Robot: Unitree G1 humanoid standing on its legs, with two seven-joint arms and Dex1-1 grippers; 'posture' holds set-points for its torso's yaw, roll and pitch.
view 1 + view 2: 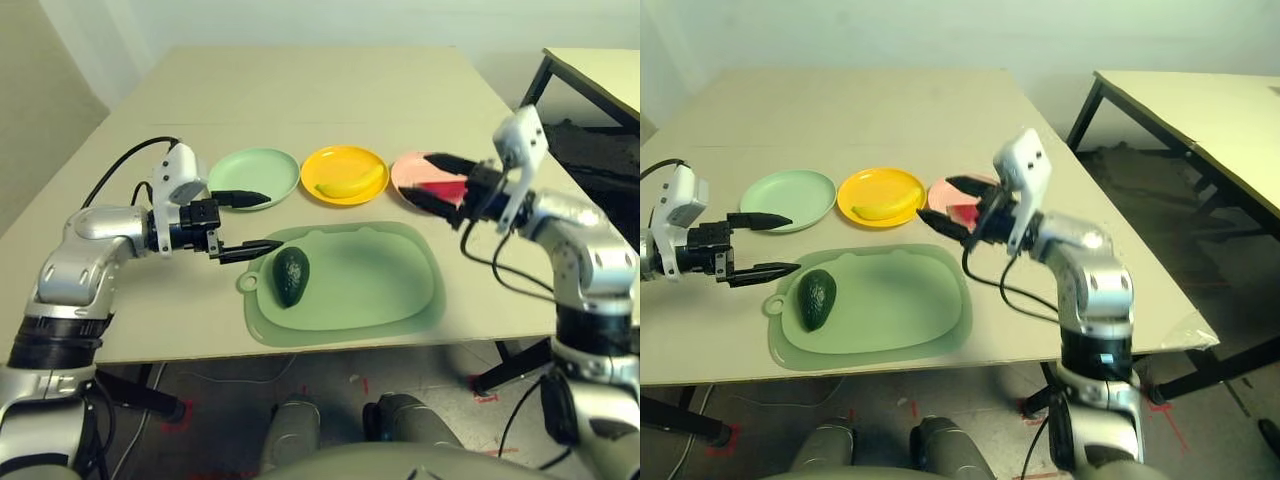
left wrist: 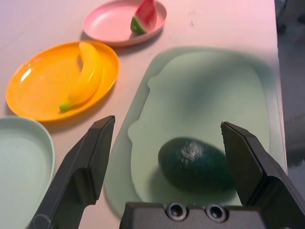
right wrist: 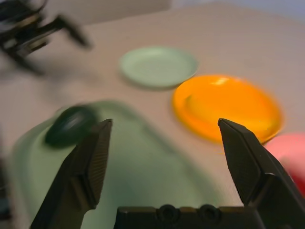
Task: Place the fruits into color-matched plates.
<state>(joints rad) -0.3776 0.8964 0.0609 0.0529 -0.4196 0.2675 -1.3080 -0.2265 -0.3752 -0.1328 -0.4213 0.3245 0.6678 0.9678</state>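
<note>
Item: avocado [image 1: 292, 276], dark green, the one fruit not yet on a plate. It lies on the large green mat [image 1: 380, 290], toward the mat's tab end, its long axis running roughly away from the robot, narrow end nearer.

Left claw [image 1: 243, 222]: released, fingers spread wide, nothing between them. The avocado sits just beyond its fingertips and lower, near but apart; seen along the wrist, it lies between the two fingers' lines, slightly toward one of them. This is the nearer arm.

Right claw [image 1: 948, 202]: released, empty, hanging above the pink plate [image 2: 110, 21], well apart from the avocado, with the mat's width between.

Mint green plate [image 1: 256, 175]: bare, just past the left claw's far finger, near the avocado's broad end.

Yellow plate [image 1: 345, 173]: holds the banana [image 1: 352, 184].

Pink plate: holds the watermelon wedge [image 2: 145, 16].

Bench [image 1: 300, 90]: carries all of the above.

Judgement: the coming reach belongs to the left claw, forward and down over the avocado, closing across its short width; then a short carry to the mint plate.
</note>
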